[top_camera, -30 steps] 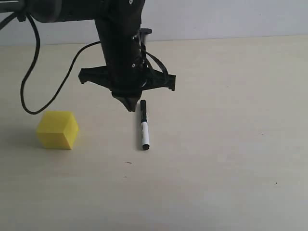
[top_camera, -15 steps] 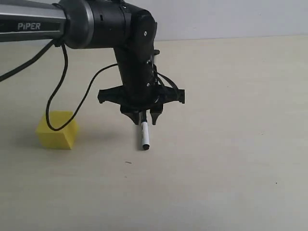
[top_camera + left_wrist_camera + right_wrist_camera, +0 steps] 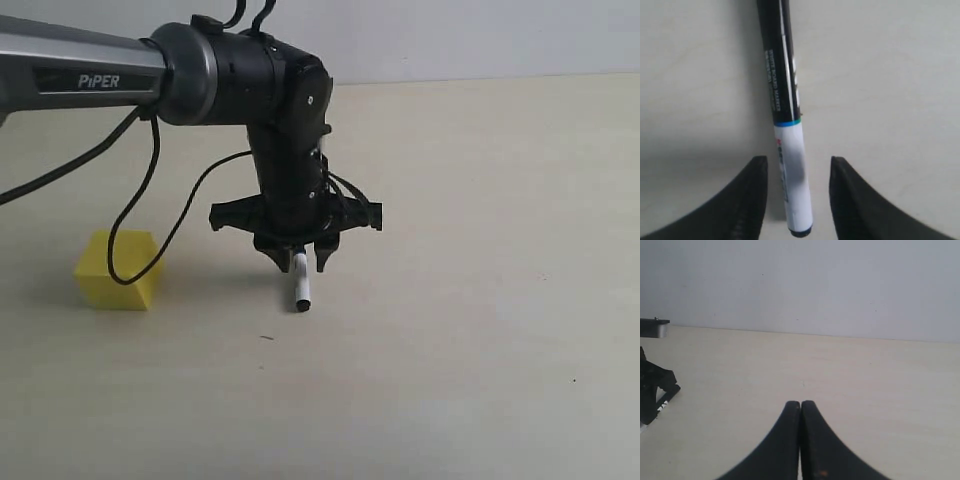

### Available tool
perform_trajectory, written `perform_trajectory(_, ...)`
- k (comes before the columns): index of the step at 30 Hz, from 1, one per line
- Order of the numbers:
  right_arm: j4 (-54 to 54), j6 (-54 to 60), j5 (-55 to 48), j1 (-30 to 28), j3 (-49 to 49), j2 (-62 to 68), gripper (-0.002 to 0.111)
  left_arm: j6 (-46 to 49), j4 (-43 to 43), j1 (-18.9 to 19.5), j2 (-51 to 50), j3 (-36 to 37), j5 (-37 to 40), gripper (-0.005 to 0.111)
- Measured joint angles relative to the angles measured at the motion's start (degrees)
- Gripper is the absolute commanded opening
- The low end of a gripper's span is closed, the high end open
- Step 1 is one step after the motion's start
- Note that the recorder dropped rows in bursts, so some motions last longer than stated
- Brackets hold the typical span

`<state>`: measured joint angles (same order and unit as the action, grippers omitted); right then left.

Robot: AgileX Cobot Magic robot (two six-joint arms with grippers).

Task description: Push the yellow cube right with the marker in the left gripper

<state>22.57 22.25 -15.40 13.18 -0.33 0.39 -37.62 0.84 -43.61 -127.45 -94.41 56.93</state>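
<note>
Pale beige desk (image 3: 480,300), matte, with a plain grey-white wall (image 3: 840,280) behind it. A black and silver robot arm (image 3: 200,75) marked PIPER reaches in from the left side of the exterior view and turns down at the wrist. Its bulky black left tool (image 3: 302,262) hangs low over the desk, tips pointing down. The angular black fingers (image 3: 745,200) stand apart, one on each side of the slim whiteboard marker (image 3: 300,285) with its white barrel and black cap. In the left wrist view the marker (image 3: 785,100) lies flat on the desk between the two fingers. There is a narrow strip of desk showing on one side of the barrel and a wider one on the other, so nothing is clamped. White barrel and small black end sit in the gap; the black printed section runs away from the tool (image 3: 796,167). In the exterior view only the white barrel and black end show below the tool body. The solid bright yellow cube (image 3: 118,270) sits on the desk well to the left of the marker, apart from the tool. A loose black cable (image 3: 150,200) loops down in front of the cube. The right tool (image 3: 800,410) appears only in its own wrist view, black fingers pressed together with nothing between them, above bare desk.
</note>
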Motion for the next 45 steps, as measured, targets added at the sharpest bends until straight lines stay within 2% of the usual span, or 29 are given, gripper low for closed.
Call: perform_trajectory(45, 0.0, 0.0, 0.0, 0.0, 0.0, 0.0, 0.000, -0.1, -0.8, 0.0, -1.2, 0.0, -1.9, 0.041)
